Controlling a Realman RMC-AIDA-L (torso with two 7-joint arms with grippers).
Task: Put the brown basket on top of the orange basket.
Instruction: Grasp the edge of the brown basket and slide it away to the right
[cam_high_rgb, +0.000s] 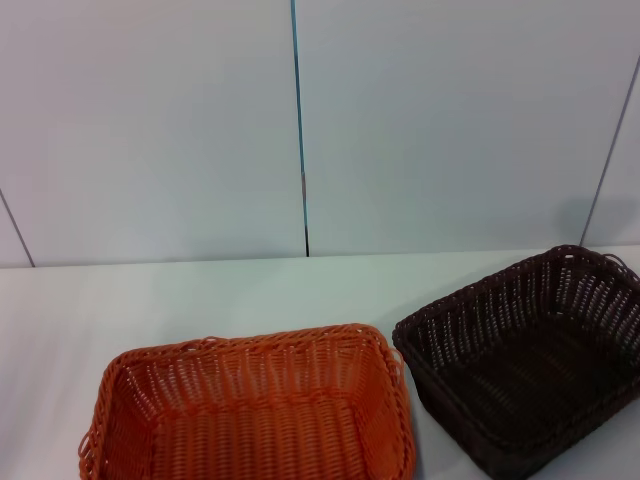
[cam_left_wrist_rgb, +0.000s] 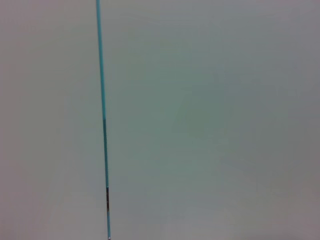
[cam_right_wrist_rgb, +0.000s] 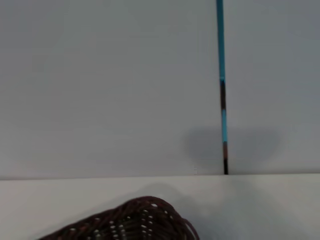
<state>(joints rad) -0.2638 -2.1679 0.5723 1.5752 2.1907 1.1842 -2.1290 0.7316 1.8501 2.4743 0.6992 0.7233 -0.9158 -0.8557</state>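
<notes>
Presently, one white table (cam_high_rgb: 250, 290) carries two rectangular woven wicker baskets, near but apart: one bright orange basket (cam_high_rgb: 250, 410) at front centre, one dark brown basket (cam_high_rgb: 525, 360) to its right. Neither gripper is visible; finger state cannot be determined.

A pale white tabletop (cam_high_rgb: 200, 300) fills the lower half of the head view, ending at a grey panelled wall behind. Two baskets rest directly on it. The orange basket (cam_high_rgb: 250, 415) sits at lower centre-left, cut by the bottom edge. The brown basket (cam_high_rgb: 525, 360) sits at lower right, turned at an angle, just beside the orange one with a narrow strip of tabletop between them.
</notes>
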